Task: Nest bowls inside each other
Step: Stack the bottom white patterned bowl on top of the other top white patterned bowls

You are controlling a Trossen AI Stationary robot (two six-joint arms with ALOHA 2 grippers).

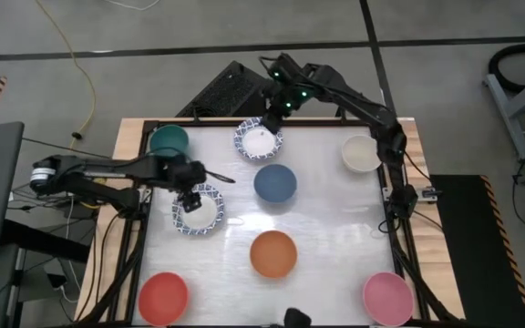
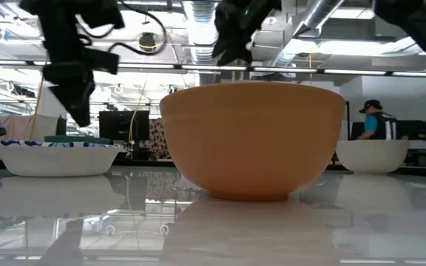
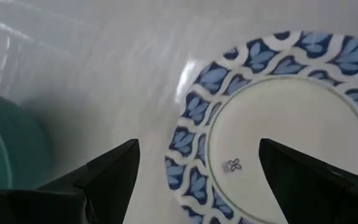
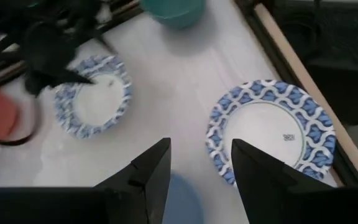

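Eight round bowls show on the glossy white worktop (image 1: 326, 219) in the high view, each standing apart and none yet nested, so the task looks to be at its opening step: both arms poised over a first pick; the left gripper (image 1: 188, 198) hangs just above the white bowl with a blue-patterned rim (image 1: 198, 210) at the left-middle, its fingers spread wide, one over bare worktop outside the rim and one over the bowl's inside, so they straddle the rim without pinching it; the right gripper (image 1: 271, 121) hovers over the second blue-patterned white bowl (image 1: 259, 139) at the far edge, its fingers apart and holding nothing, with that bowl's near rim just ahead of them in the right wrist view.

Next, I judge, each gripper needs to drop until one finger sits inside the wall and one outside, then close on the rim; thin rims and a slick surface may let a bowl slide or tip.

Every bowl whose inside shows looks empty: the plain teal bowl (image 1: 169, 139) at the far left corner, the blue bowl (image 1: 275, 182) in the middle, the cream bowl (image 1: 361, 153) at the far right, the orange bowl (image 1: 273, 253), the red bowl (image 1: 163, 296) and the pink bowl (image 1: 387, 296) at the near corners.
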